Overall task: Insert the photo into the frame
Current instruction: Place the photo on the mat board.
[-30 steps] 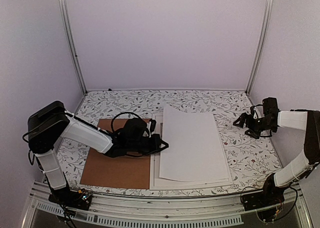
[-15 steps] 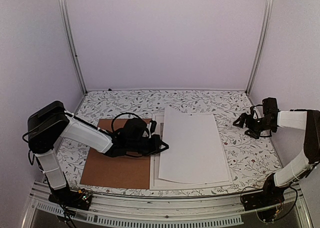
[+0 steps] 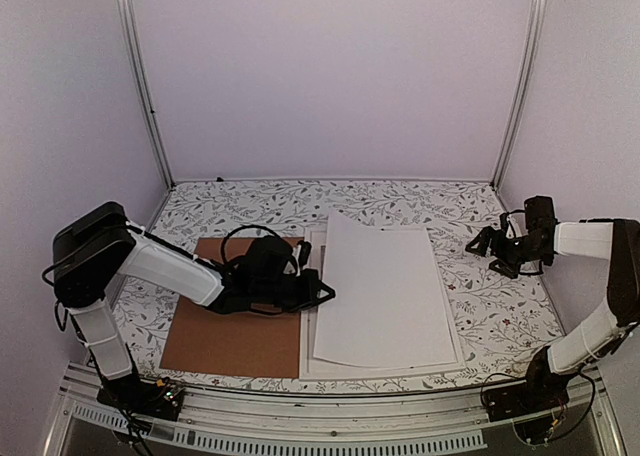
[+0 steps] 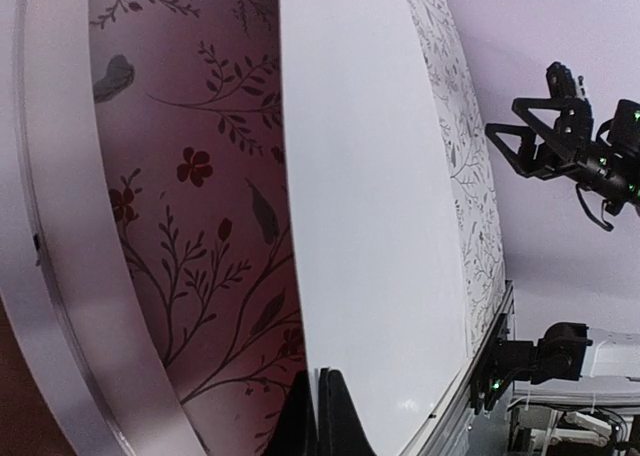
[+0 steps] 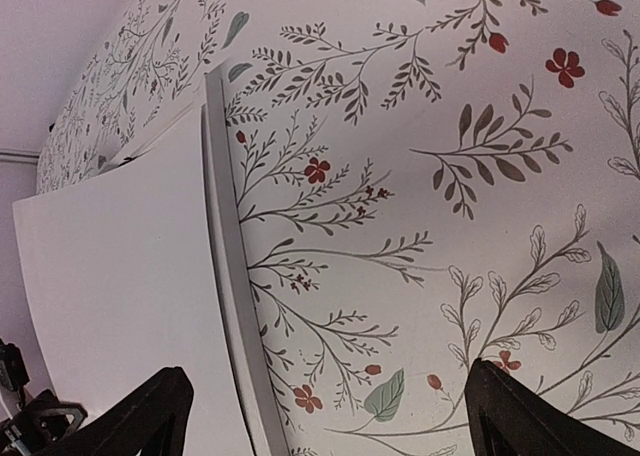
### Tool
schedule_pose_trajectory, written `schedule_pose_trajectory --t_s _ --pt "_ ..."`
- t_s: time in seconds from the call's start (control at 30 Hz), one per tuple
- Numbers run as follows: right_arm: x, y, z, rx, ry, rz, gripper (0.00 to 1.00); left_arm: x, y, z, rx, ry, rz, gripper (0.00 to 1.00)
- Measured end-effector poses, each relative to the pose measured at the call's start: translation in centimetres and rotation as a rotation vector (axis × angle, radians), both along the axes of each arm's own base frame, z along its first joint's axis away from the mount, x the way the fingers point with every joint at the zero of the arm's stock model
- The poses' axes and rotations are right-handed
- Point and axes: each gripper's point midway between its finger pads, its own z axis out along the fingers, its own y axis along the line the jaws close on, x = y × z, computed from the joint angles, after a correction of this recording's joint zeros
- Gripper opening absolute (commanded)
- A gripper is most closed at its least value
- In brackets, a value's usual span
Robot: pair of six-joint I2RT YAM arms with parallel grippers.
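The photo (image 3: pixel 385 291) shows only its white back, held tilted over the frame (image 3: pixel 382 372), which lies flat on the table. My left gripper (image 3: pixel 328 292) is shut on the photo's left edge. In the left wrist view the sheet (image 4: pixel 370 176) is pinched between the black fingers of that gripper (image 4: pixel 318 401). A red tint falls on the surface under the sheet, and the frame's white rim (image 4: pixel 60 276) curves along the left. My right gripper (image 3: pixel 482 243) hovers open right of the frame, holding nothing. The right wrist view shows the photo (image 5: pixel 110 296), the frame edge (image 5: pixel 230 276) and the open gripper (image 5: pixel 320 416).
A brown backing board (image 3: pixel 235 326) lies flat under the left arm, left of the frame. The floral tablecloth (image 3: pixel 490 316) covers the table. Metal posts (image 3: pixel 140 76) stand at the back corners, and a rail (image 3: pixel 300 416) runs along the near edge.
The left gripper has drawn the photo slightly to the left, and the sheet's near edge sits a little lower over the frame. The right arm has stayed in place.
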Motion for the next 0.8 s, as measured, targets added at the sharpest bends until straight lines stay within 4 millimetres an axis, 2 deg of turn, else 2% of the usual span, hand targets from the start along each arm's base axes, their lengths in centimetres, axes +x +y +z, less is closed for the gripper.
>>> schedule_pose_trajectory --t_s 0.17,0.8 --pt "0.0 0.0 0.0 0.000 0.000 0.000 0.99 0.0 0.5 1.0 -0.012 -0.018 0.013 0.00" --pt "0.0 0.0 -0.2 0.001 0.004 0.000 0.99 0.3 0.4 1.4 -0.040 -0.013 0.040 0.00"
